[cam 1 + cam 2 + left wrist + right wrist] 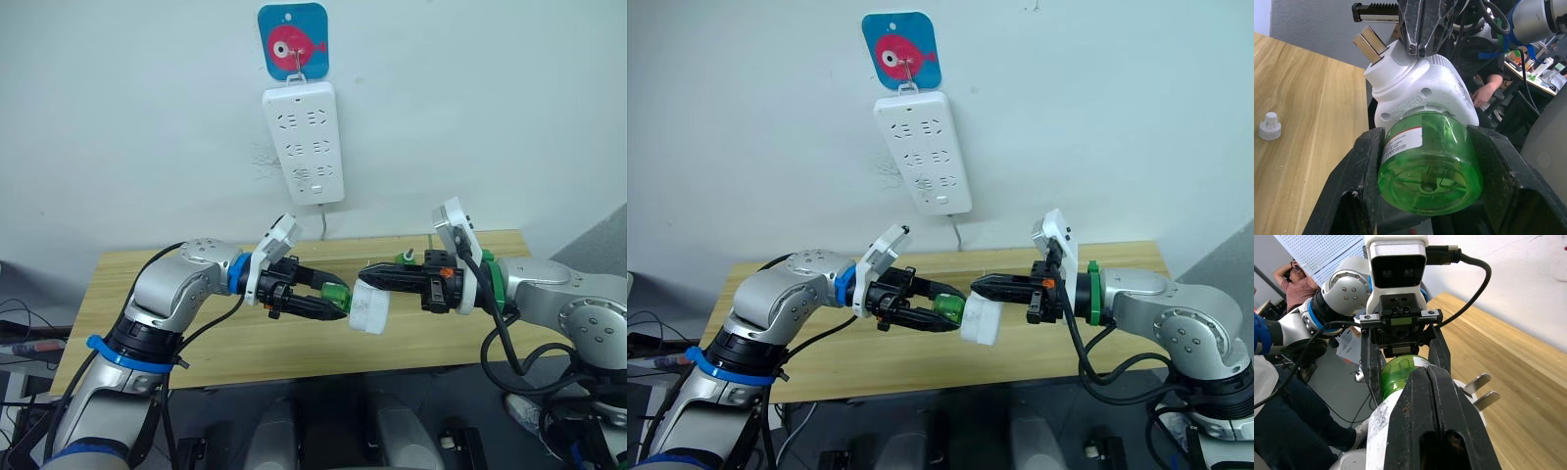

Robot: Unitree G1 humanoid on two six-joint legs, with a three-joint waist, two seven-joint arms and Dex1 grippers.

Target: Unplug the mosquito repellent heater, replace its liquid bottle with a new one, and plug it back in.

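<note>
Above the near edge of a wooden desk point(245, 343), the robot's two hands meet in mid-air at the mosquito repellent heater point(370, 308). The left hand point(333, 305) is clenched on the green liquid bottle point(1430, 164), its black fingers point(1364, 181) pressing the bottle's sides, while the bottle's neck sits in the underside of the heater. The right hand point(370, 278), reaching in from the right, presses its shut fingers against the white heater body; the left wrist view shows them bearing on the top of the unit. The heater's two metal plug prongs point(1370, 43) stick out free, touching nothing, so the unit is unplugged and held clear of the desk.

On the pale wall behind, a long white power strip point(305, 143) hangs upright from a hook on a blue plaque with a red fish point(293, 41), its cable dropping behind the desk. A small white cap point(1269, 126) stands on the desk, well apart from the heater. A small green object point(406, 258) lies on the far part of the desk behind the right hand; what it is cannot be told.
</note>
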